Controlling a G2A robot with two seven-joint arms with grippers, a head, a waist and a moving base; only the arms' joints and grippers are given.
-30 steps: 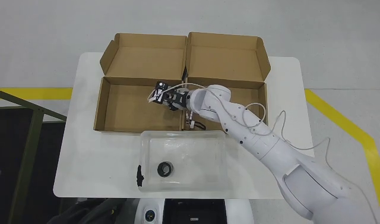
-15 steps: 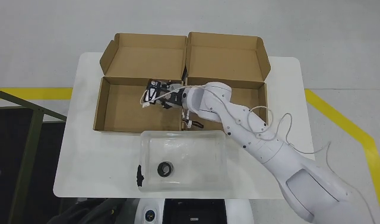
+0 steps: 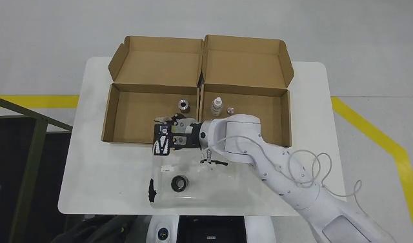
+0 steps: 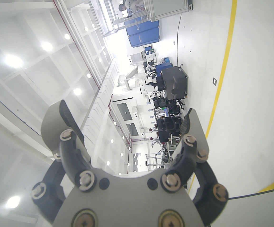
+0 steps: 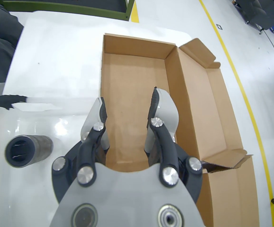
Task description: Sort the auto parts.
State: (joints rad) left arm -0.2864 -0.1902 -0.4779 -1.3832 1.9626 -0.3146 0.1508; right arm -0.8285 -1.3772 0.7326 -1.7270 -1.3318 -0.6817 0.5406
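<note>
My right gripper (image 3: 161,140) hangs open and empty over the near wall of the left cardboard box (image 3: 129,117), at the far rim of the clear plastic bin (image 3: 239,178). In the right wrist view its fingers (image 5: 128,95) frame the box's bare floor (image 5: 132,76). A dark metal sleeve (image 3: 179,183) (image 5: 28,151) lies in the bin. A small metal part (image 3: 182,104) sits in the left box near its far right corner. The right box (image 3: 271,114) holds a pale part (image 3: 217,105) and a smaller one (image 3: 230,111). My left gripper (image 4: 127,107) is open, empty, and aimed at the hall.
Both boxes have their lids folded back toward the table's far side. The white table (image 3: 90,165) has bare room to the left of the bin. A black item (image 3: 152,191) clings to the bin's left edge. A green metal frame (image 3: 26,146) stands left of the table.
The right gripper has drawn back from the far part of the left box to its near wall. A metal part now lies where the gripper was.
</note>
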